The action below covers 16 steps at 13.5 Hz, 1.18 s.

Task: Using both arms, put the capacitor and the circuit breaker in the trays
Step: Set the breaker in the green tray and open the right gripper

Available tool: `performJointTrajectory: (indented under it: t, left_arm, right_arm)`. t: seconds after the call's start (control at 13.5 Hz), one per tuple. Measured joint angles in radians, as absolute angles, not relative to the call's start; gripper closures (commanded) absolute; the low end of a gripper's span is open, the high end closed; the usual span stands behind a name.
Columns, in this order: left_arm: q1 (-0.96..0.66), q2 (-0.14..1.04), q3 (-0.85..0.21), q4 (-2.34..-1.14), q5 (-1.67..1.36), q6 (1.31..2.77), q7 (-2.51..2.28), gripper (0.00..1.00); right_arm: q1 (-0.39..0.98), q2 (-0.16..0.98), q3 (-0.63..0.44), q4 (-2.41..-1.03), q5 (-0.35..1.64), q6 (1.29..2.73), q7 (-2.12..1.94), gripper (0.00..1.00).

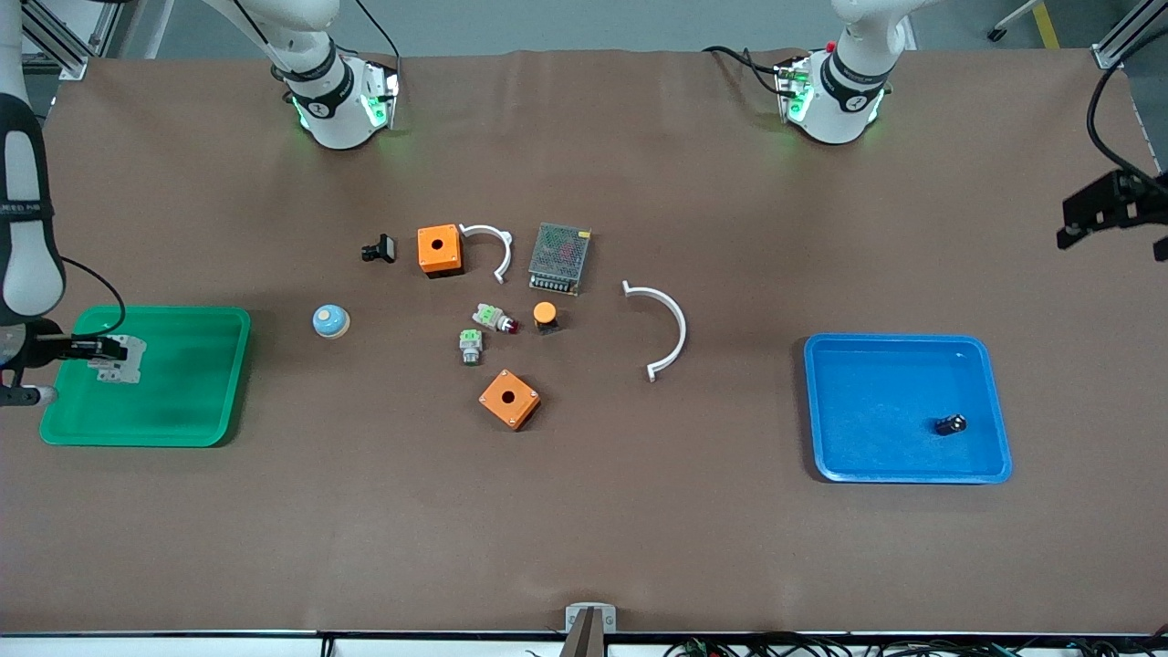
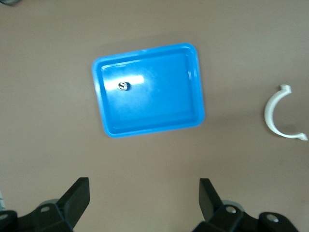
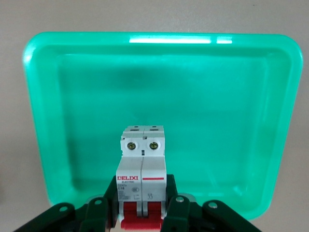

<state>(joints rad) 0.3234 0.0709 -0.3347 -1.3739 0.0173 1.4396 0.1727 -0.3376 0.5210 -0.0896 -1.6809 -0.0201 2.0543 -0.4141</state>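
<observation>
One capacitor (image 1: pixel 950 424) is seen lying in the blue tray (image 1: pixel 995 401) toward the left arm's end of the table, near the tray corner closest to the front camera; it's so tiny that only a dark body and a shiny end can be made out. One circuit breaker (image 1: pixel 119 358) is pinched at its red switch end by the right gripper (image 1: pixel 102 348), held over the green tray (image 1: pixel 182 429). The left gripper (image 1: pixel 1104 212) is moving along up high at the table's edge, fingers (image 2: pixel 77 199) spread wide with nothing between them, and it's partly cut off in the front view. In the middle of the table, two orange boxes (image 1: pixel 439 249), two white curved clips (image 1: pixel 664 330) and two small green-topped parts (image 1: pixel 471 346) can be counted, plus one mesh-topped metal box (image 1: pixel 559 258).
</observation>
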Motion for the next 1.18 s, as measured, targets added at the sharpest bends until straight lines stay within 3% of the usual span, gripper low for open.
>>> performJointTrajectory:
  t: [0.3, 0.59, 0.81, 0.89, 0.96, 1.18]
  left_arm:
    - [0.094, -0.031, -0.132, -1.522, -0.004, 1.467, 0.139, 0.00]
    - [0.021, -0.159, -0.086, -1.668, -0.004, 1.515, 0.063, 0.00]
    - [0.009, -0.187, -0.054, -1.722, -0.004, 1.572, 0.062, 0.00]
    - [0.009, -0.186, -0.051, -1.728, -0.004, 1.580, 0.062, 0.00]
    - [0.009, -0.186, -0.050, -1.731, -0.004, 1.586, 0.062, 0.00]
    - [0.000, -0.179, -0.052, -1.729, -0.004, 1.596, 0.055, 0.00]
  right_arm:
    - [-0.342, 0.590, -0.089, -1.686, -0.020, 2.152, -0.418, 0.76]
    - [-0.360, 0.607, -0.089, -1.716, -0.020, 2.206, -0.419, 0.73]
    - [-0.361, 0.609, -0.089, -1.725, -0.020, 2.208, -0.419, 0.65]
    - [-0.361, 0.609, -0.088, -1.725, -0.020, 2.208, -0.419, 0.45]
    - [-0.361, 0.609, -0.088, -1.725, -0.020, 2.208, -0.419, 0.00]
    - [-0.361, 0.606, -0.088, -1.721, -0.020, 2.203, -0.420, 0.00]
